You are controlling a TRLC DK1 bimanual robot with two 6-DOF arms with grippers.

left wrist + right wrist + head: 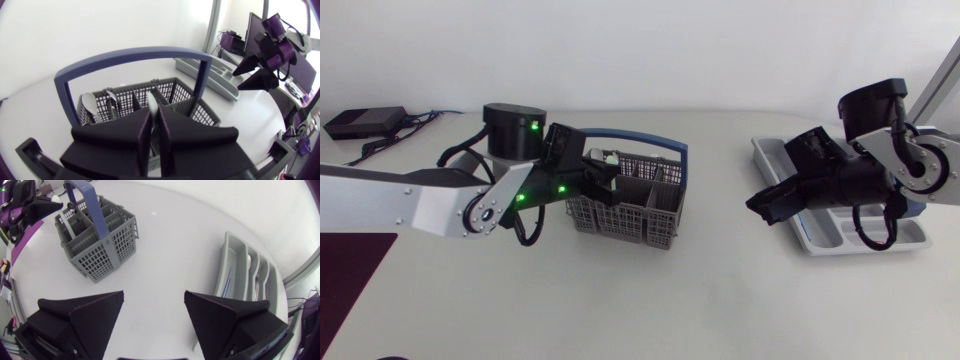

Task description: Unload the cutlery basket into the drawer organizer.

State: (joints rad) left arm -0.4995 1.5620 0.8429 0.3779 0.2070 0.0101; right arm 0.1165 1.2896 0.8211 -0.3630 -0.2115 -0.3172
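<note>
Cables (395, 135) and a black box (363, 121) lie at the table's (720, 300) far left corner, with a dark mat (345, 275) at its near left edge. The left arm (410, 200) comes in over them, and the left gripper (603, 172) is above the rim at the left side of the basket (640, 215), by its blue handle (645, 135). Its fingers are closed on a pale utensil (152, 102) standing upright in a compartment – the piece sticks up between the two wedges. A spoon (90, 102) stands in a corner compartment beyond it. The basket is upright near the table's middle. The right gripper (153, 300) hangs over bare table between basket and organizer (923, 238), fingers wide apart, nothing between them. In the head view it is just beside the organizer's left rim. The organizer lies at the far right – a few pieces lie in its slots, too small to tell which.
</note>
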